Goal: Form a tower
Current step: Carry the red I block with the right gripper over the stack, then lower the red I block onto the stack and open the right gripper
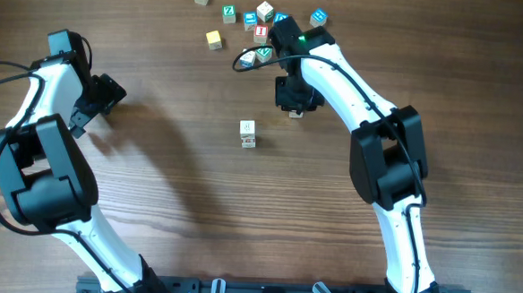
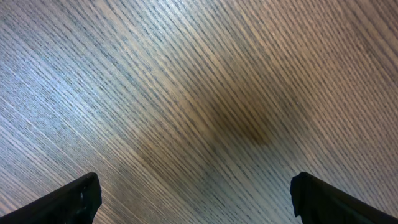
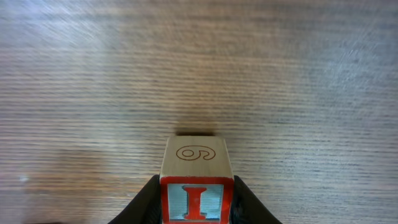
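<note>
Brown wood is all that lies under the arms: the table. The thing to find first is the tower, a little stack of pale cubes in the middle of the table. It is short. From above it looks like about two cubes, but I cannot count them for sure.

Far to the left of the tower is the left gripper. Its fingers are wide apart and hold nothing. No cube is near it.

Near the tower on its right, and a bit beyond it, is the right gripper. Its fingers squeeze the two sides of the red "I" cube. That cube is not on the tower yet. There is bare table between them.

Well beyond the tower, away from the robot, lie the loose cubes. There are about ten, spread out.

So I think the job is only just begun. The red "I" cube has to go on top, and more cubes after it.

The view from above shows the tower and the loose cubes, but the arm hides almost all of the held cube. The right wrist view shows the red letter and a "6" on the cube's side face, but no tower. The left wrist view shows only bare wood and two black finger tips.
</note>
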{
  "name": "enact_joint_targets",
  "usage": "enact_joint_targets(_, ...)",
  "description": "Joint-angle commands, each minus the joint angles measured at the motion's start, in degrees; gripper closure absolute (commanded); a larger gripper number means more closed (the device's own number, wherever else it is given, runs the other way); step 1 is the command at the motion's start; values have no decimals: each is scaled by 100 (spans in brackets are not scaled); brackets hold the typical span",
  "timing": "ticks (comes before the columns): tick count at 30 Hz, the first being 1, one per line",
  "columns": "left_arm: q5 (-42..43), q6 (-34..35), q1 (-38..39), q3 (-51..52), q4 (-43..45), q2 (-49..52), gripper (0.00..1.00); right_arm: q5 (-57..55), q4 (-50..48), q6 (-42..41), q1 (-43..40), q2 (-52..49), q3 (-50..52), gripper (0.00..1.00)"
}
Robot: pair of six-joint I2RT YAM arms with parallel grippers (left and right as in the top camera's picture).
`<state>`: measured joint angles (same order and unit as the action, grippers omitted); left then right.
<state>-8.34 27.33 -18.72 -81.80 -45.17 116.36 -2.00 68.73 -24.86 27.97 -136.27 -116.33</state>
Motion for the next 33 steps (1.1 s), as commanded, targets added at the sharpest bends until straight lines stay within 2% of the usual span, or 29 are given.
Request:
enact_joint_targets(1, -52, 11, -20, 26, 0, 2, 0, -98, 70, -59, 74, 680, -212, 71)
enact_joint_targets(6, -52, 13, -20, 26, -2, 2, 0, 511, 195, -227, 415, 1716, -212, 71)
enact_joint_targets(8, -52, 11, -20, 26, 0, 2, 0, 509, 238, -380, 621, 1843, -212, 71)
enact_joint_targets(11, -52, 13, -20, 26, 0, 2, 0, 461, 278, -398, 1075, 1823, -210, 71)
enact_joint_targets(16, -52, 13, -20, 26, 0, 2, 0, -146, 291, -1008, 1742, 1716, -205, 71)
enact_joint_targets(33, -52, 13, -20, 26, 0, 2, 0, -614, 487, -1268, 1792, 1196, -186, 72)
